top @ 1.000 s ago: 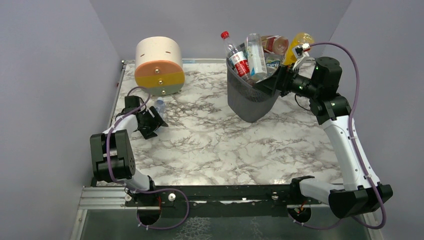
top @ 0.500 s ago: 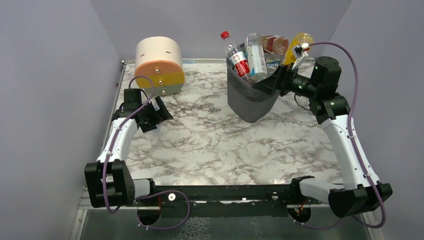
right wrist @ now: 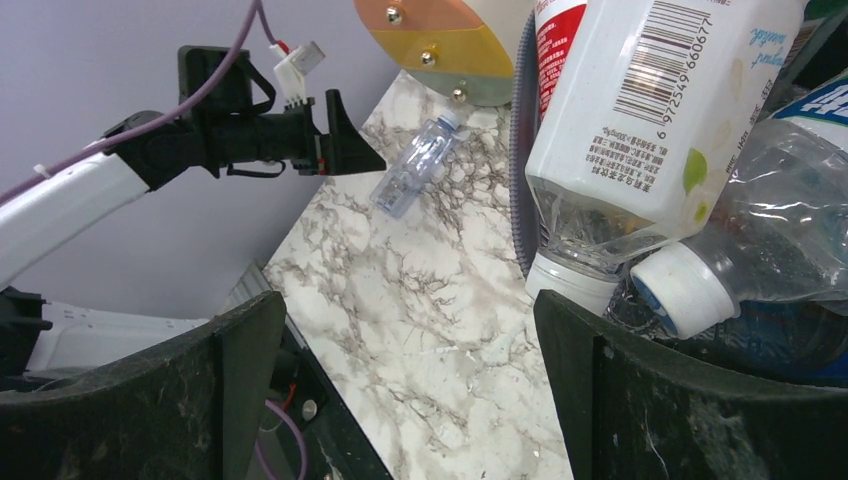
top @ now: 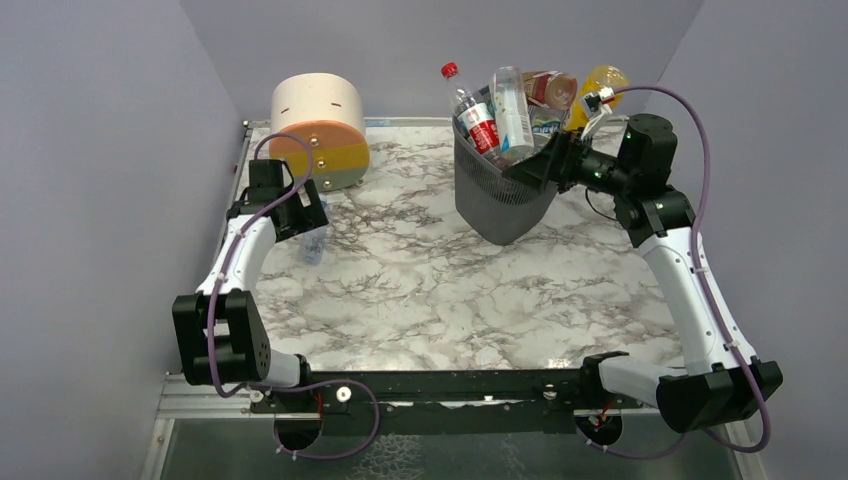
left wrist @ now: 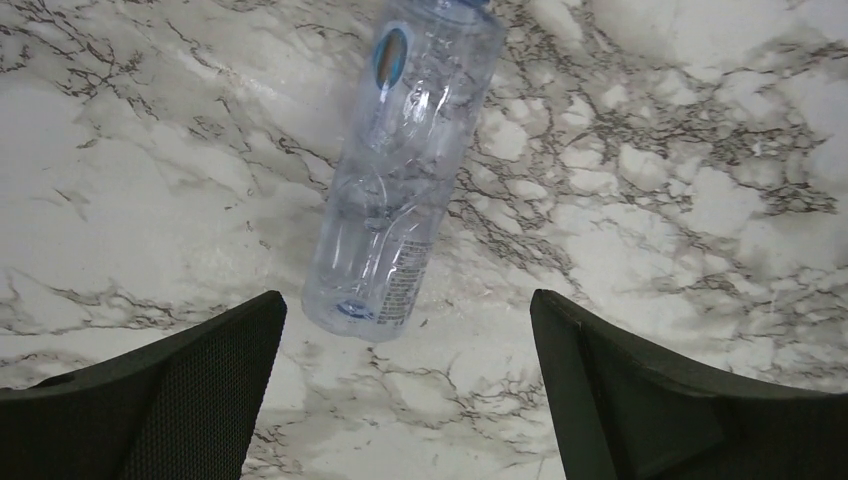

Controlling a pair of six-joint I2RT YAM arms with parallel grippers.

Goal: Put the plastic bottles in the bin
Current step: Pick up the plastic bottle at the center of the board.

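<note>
Now | left fingers (left wrist: 180, 390) opened wide, empty, clear bottle (left wrist: 410, 170) lying loose below | right fingers (right wrist: 700, 400) unchanged, wide, empty, at bin (top: 495, 205)

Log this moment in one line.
left pincer: open, over clear bottle lying on table | right pincer: open, empty, at bin rim | bin: heaped with bottles

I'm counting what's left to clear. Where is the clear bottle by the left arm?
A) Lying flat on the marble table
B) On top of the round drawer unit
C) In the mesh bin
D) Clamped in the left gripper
A: the left wrist view shows the clear bottle lying on its side on the marble table. The left gripper is open above its base, not closed on it.
</note>
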